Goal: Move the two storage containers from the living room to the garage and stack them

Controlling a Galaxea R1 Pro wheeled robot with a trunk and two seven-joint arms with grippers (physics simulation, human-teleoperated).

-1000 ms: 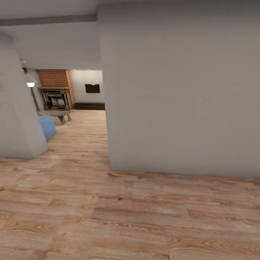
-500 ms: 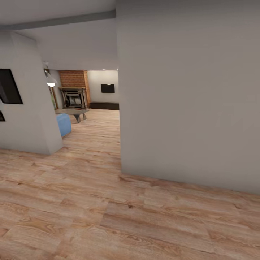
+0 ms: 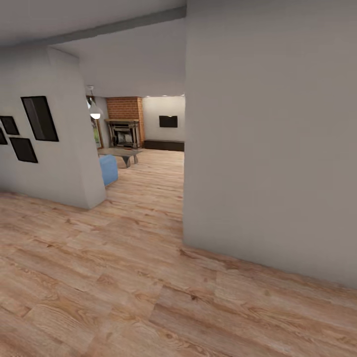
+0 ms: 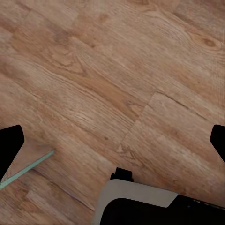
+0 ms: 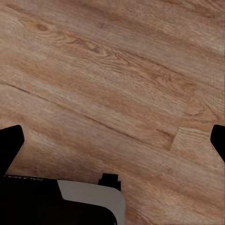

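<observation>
The two storage containers are out of view, and so are the garage and its floor. Through a gap between two grey walls I look into the living room (image 3: 153,163), with its brick fireplace (image 3: 124,130), blue sofa (image 3: 109,169) and low coffee table (image 3: 121,153). My left gripper (image 4: 112,143) hangs open over light wood planks, with nothing between its dark fingertips (image 4: 9,145). My right gripper (image 5: 112,143) is open as well, above the same planks, and holds nothing.
A broad grey wall (image 3: 267,148) stands close on the right, its corner at the passage. On the left, another wall corner (image 3: 74,148) carries black picture frames (image 3: 39,118). A pendant lamp (image 3: 95,111) hangs beyond it. Wood planking (image 3: 124,277) stretches ahead.
The camera has turned, so the whole scene has slid to the right in the head view. The picture frames on the left wall have come into sight.
</observation>
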